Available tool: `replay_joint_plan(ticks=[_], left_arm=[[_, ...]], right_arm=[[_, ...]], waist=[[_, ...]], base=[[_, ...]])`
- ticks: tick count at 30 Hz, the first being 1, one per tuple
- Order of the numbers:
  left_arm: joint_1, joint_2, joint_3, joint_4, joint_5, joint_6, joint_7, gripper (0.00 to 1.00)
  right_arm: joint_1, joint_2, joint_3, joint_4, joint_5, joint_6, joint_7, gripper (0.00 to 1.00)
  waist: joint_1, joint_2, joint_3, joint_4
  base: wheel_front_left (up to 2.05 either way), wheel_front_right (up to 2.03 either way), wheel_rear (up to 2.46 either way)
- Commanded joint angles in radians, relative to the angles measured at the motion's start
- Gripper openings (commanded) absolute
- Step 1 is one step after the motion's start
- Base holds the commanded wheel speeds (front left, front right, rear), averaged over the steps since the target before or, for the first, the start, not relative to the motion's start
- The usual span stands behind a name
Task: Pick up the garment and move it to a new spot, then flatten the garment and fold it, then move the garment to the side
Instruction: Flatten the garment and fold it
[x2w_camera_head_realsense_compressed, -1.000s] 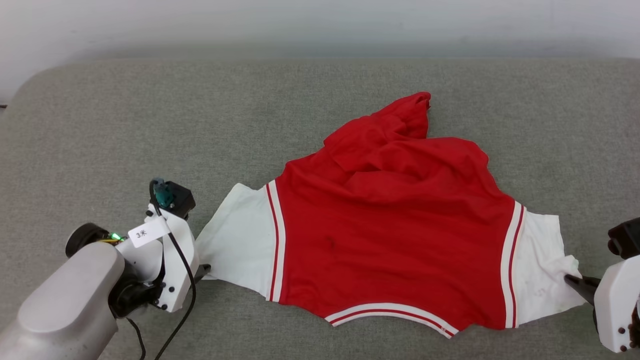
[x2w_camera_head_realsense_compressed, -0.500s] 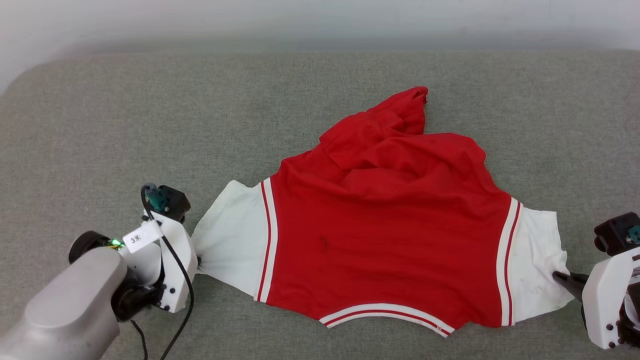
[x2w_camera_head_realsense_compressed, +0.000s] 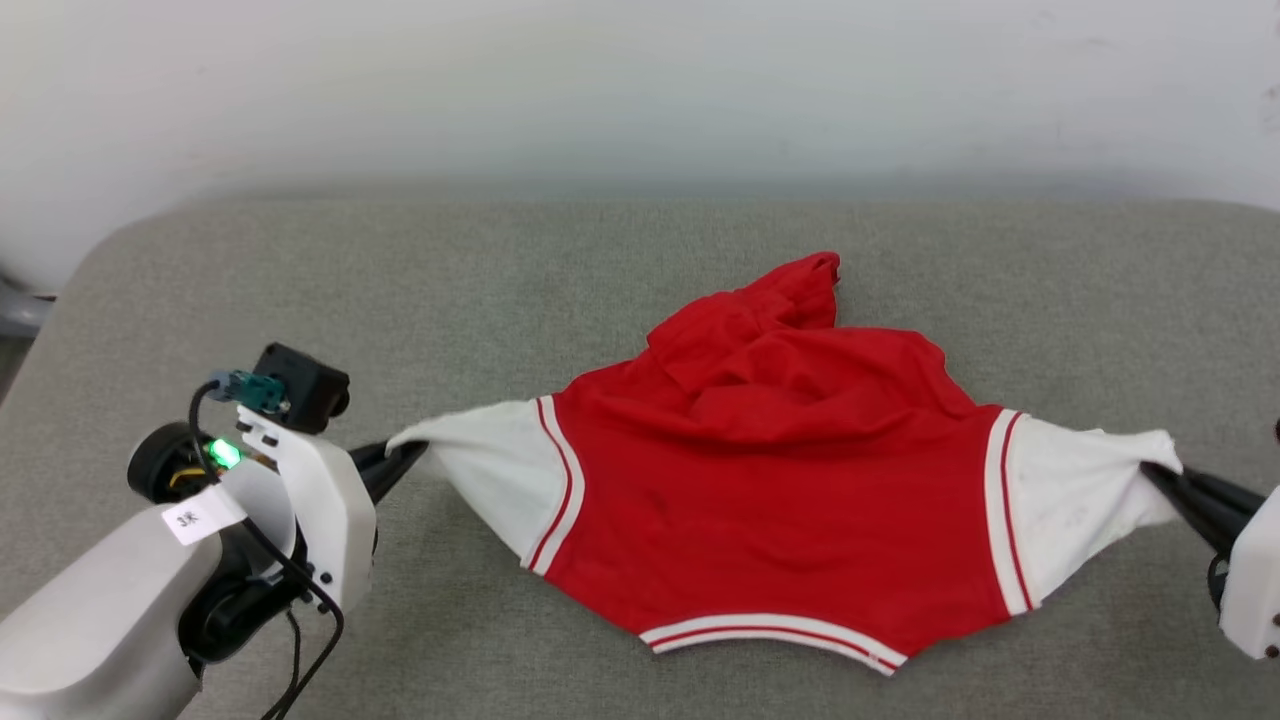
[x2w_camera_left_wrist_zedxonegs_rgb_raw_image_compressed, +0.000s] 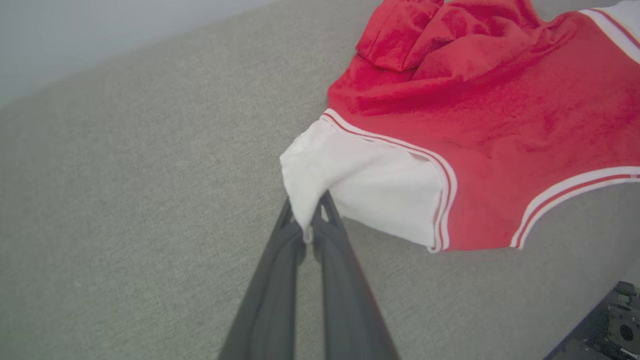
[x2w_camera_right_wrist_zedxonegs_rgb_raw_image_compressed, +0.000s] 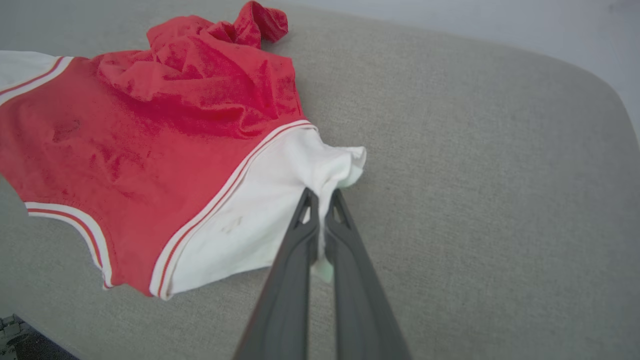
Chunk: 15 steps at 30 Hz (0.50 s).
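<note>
Left gripper (x2w_camera_head_realsense_compressed: 403, 457) clamped on left sleeve (x2w_camera_head_realsense_compressed: 485, 470), right gripper (x2w_camera_head_realsense_compressed: 1160, 474) on right sleeve (x2w_camera_head_realsense_compressed: 1075, 500); garment (x2w_camera_head_realsense_compressed: 780, 490) looks light, limp. I judge sleeve ends good holds.

The red shirt (x2w_camera_head_realsense_compressed: 780, 480), with white short sleeves and red-and-white striped trim, lies spread wide on the grey cushion (x2w_camera_head_realsense_compressed: 500, 270), its curved striped edge on the near side. Both sleeve tips are bunched to points and stretched outward. The far red part is rumpled into a heap.

Left tool (x2w_camera_head_realsense_compressed: 410, 455) now clamped on garment (x2w_camera_head_realsense_compressed: 780, 500) sleeve; both sleeves raised, body stretched wide
</note>
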Motion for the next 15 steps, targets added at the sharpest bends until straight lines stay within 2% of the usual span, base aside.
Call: replay_joint_plan(ticks=[1,2,3,9,15], left_arm=[[0.007,0.011,0.013,-0.026,0.008,0.013,-0.017,0.0],[0.005,0.024,0.028,-0.085,0.019,0.037,-0.041,0.0],[0.005,0.024,0.028,-0.085,0.019,0.037,-0.041,0.0],[-0.034,0.06,0.097,-0.262,0.058,0.12,-0.103,0.0],[-0.11,0.063,0.18,-0.385,0.081,0.189,-0.157,0.0]], right_arm=[[0.015,0.009,-0.024,-0.021,0.006,-0.001,-0.009,0.0],[0.016,0.016,-0.061,-0.058,0.003,-0.001,-0.016,0.0],[0.016,0.016,-0.061,-0.058,0.003,-0.001,-0.016,0.0],[-0.027,0.04,-0.152,-0.175,-0.012,-0.001,-0.012,0.0],[-0.111,0.07,-0.227,-0.256,-0.025,-0.001,-0.019,0.0]], waist=[[0.0,0.0,-0.023,0.006],[0.0,0.0,-0.036,0.009],[0.0,0.0,-0.036,0.009],[0.0,0.0,-0.066,0.001],[0.0,0.0,-0.085,-0.006]], base=[[0.0,0.0,0.0],[0.0,0.0,0.0],[0.0,0.0,0.0],[0.0,0.0,0.0],[0.0,0.0,0.0]])
